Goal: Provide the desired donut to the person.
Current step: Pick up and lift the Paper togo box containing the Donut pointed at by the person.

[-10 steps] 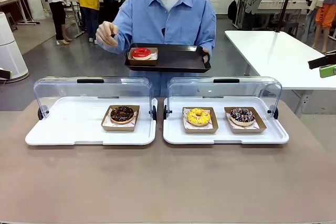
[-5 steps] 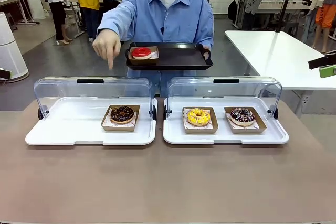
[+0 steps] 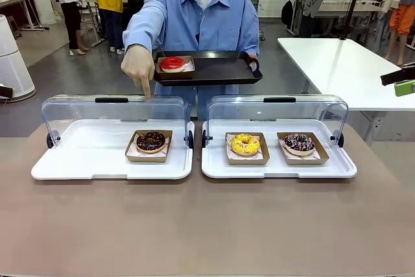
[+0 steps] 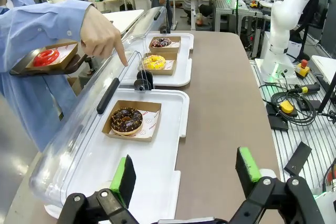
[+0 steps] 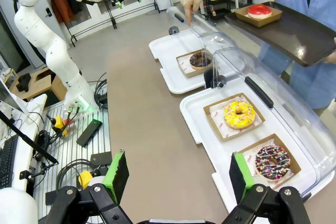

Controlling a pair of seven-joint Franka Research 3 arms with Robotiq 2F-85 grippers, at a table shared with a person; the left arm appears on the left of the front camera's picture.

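Note:
The person [image 3: 194, 24] in a light blue shirt stands at the far side, holding a black tray [image 3: 224, 69] with a red donut [image 3: 172, 63] in a paper box. Their other hand [image 3: 138, 64] points one finger down at the left case, above the chocolate donut [image 3: 150, 140]. The right case holds a yellow donut [image 3: 245, 144] and a dark sprinkled donut [image 3: 299, 142]. My left gripper [image 4: 185, 169] hangs open over the near end of the left case, with the chocolate donut [image 4: 126, 120] ahead. My right gripper [image 5: 178, 174] is open beside the right case, holding nothing.
Both white trays [image 3: 84, 154] [image 3: 337, 167] have clear lids [image 3: 113, 111] swung up on their far side. The brown table [image 3: 207, 225] in front of them is bare. A white table [image 3: 343, 63] stands at the back right, and bystanders stand far behind.
The person's free hand has come down from chest height and forward, and now points a finger over the left case. The black tray has risen slightly. Neither arm has moved.

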